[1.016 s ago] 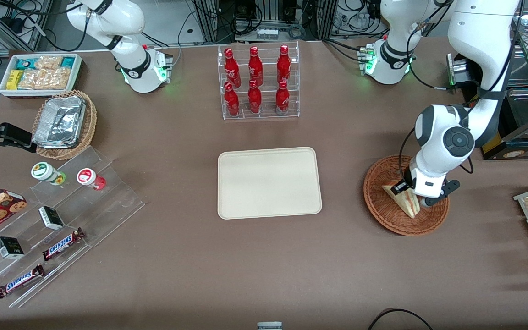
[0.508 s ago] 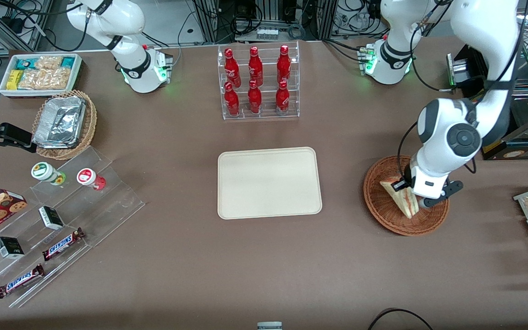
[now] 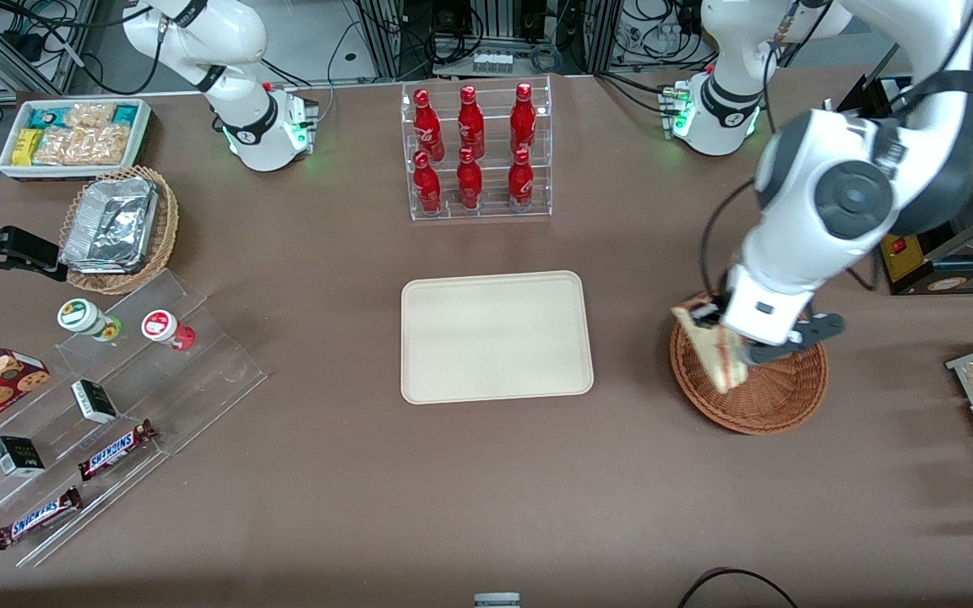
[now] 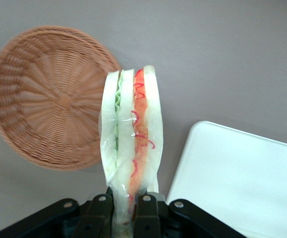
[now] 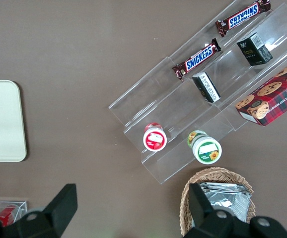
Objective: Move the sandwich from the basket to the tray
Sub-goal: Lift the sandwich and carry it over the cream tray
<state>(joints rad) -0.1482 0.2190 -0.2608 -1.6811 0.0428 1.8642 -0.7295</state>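
Left wrist view is showing the claw [image 4: 126, 201] clamping the sandwich [image 4: 131, 144] at one narrow end, fingers [image 4: 146, 208] pinching in on both bread faces with only the wedge's thickness between them. Sandwich is hanging clear of the basket [image 4: 44, 94], not touching the weave, with its cut edge facing the camera: pale bread layers, green strip along one side, red-orange strip along the other, clear wrap crinkling over it. Same view is catching a corner of the tray [image 4: 238, 183] just beside the sandwich. Front view is giving what the wrist camera is missing: the claw [image 3: 727, 342] is hovering over the basket [image 3: 748, 380] rim on the side nearest the tray [image 3: 497, 336], sandwich [image 3: 713, 350] tilting downward from the fingers above the wicker. Tray is sitting bare mid-desk [image 3: 453, 490], apart from the basket. Front view is hiding the finger gap under the wrist housing; the wrist view is hiding the height above the desk. Right wrist view is showing a tray [image 5: 2, 121] edge, the clear snack stand, the foil-filled basket and part of the bottle rack.
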